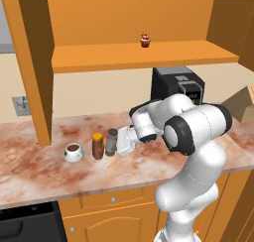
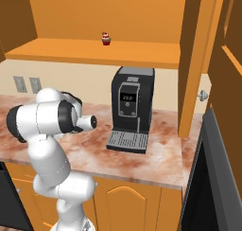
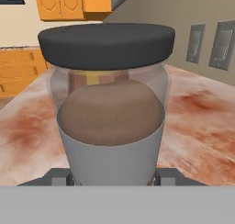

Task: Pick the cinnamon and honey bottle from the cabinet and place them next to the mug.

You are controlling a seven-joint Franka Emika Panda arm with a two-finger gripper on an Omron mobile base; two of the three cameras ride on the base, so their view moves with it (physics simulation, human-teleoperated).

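Observation:
On the marbled counter the white mug with dark liquid stands at the left. Just right of it is the amber honey bottle with its yellow cap. The cinnamon, a grey jar with a dark top, stands upright right of the honey bottle, close beside it. My gripper reaches in from the right and is shut on the cinnamon. In the hand view the cinnamon sits between the fingertips, with brown powder showing through its glass. The orange cabinet hangs above.
A small red cupcake sits on the cabinet shelf. A black coffee machine stands on the counter behind my arm, at the right. An open cabinet door hangs down at the left. Wall outlets are on the backsplash.

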